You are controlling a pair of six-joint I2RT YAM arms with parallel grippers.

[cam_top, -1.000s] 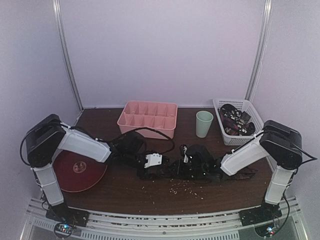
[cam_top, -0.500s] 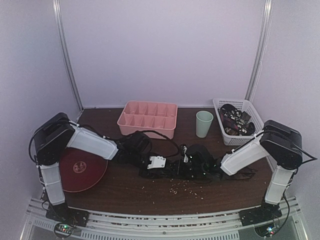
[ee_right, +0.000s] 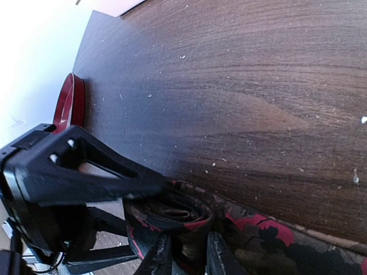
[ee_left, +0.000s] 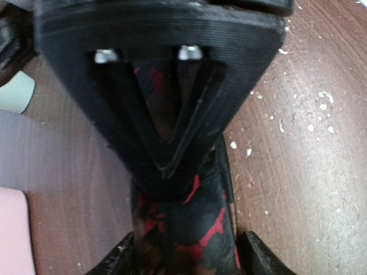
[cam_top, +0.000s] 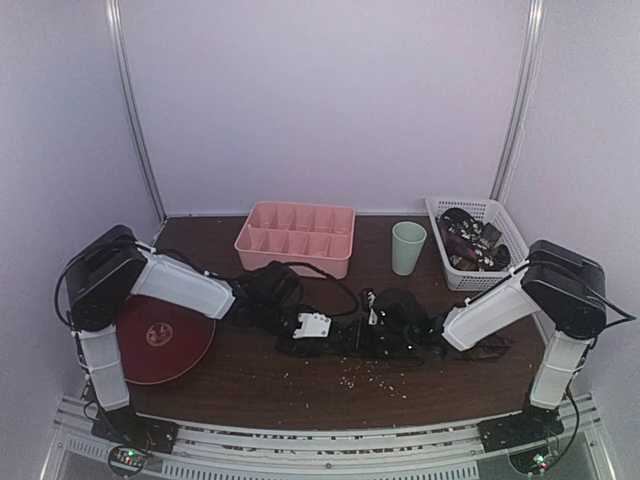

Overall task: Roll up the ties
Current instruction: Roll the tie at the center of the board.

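Observation:
A black tie with red patterning (cam_top: 470,350) lies across the table's middle, its left end rolled into a coil (ee_right: 172,215). My right gripper (cam_top: 360,338) is shut on the coil's wall; in the right wrist view (ee_right: 188,258) its fingers pinch the coil close together. My left gripper (cam_top: 335,338) meets it from the left. In the left wrist view (ee_left: 188,258) its fingertips (ee_left: 123,258) stand against both edges of the tie (ee_left: 195,229). The right gripper's black finger fills the top of that view. More ties fill the basket (cam_top: 478,240).
A pink compartment tray (cam_top: 295,237) stands at the back middle, a pale green cup (cam_top: 408,247) to its right, and a white basket at the back right. A red plate (cam_top: 160,340) lies under the left arm. Crumbs (cam_top: 375,375) dot the table in front.
My left arm has shifted slightly right, its gripper still at the tie's rolled end. The right arm has barely moved.

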